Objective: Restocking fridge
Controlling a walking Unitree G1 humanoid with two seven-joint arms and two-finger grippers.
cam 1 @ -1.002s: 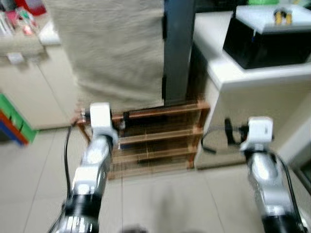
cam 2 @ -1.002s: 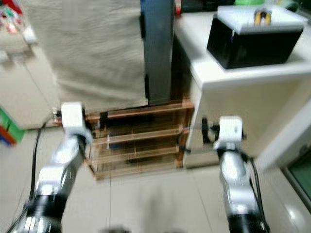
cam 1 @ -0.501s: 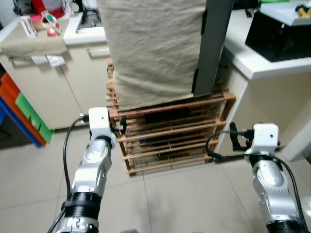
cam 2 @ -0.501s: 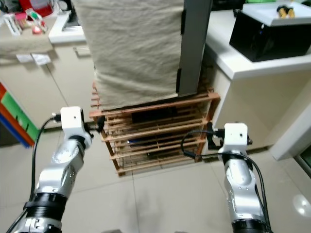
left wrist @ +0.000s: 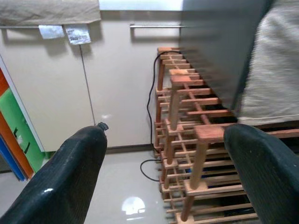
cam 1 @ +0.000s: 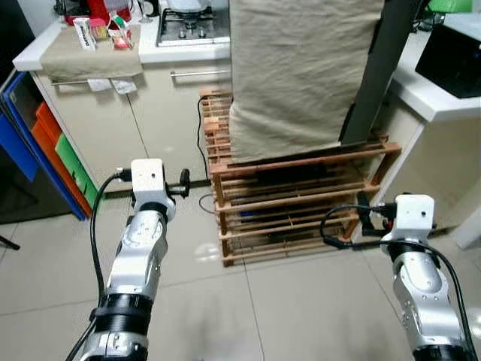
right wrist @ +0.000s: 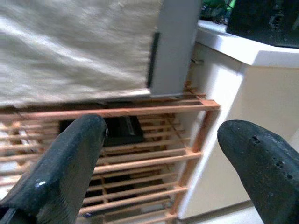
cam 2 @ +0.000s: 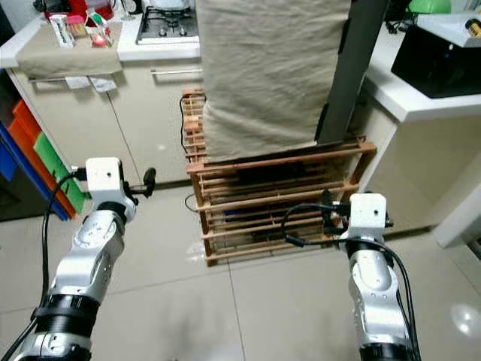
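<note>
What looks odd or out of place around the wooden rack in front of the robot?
A large beige cloth hangs over the tall appliance on the wooden rack, covering its front, which is unusual. A black cable runs loose down behind the rack to the floor. Nothing looks spilled or broken. Both end effectors, left and right, are open and hold nothing.

Pale tiled floor (cam 1: 285, 301) before me, bearing a slatted wooden rack (cam 1: 301, 199) whose top carries a grey appliance draped in beige cloth (cam 1: 297, 68); a black cable (cam 1: 201, 201) lies beside it.
</note>
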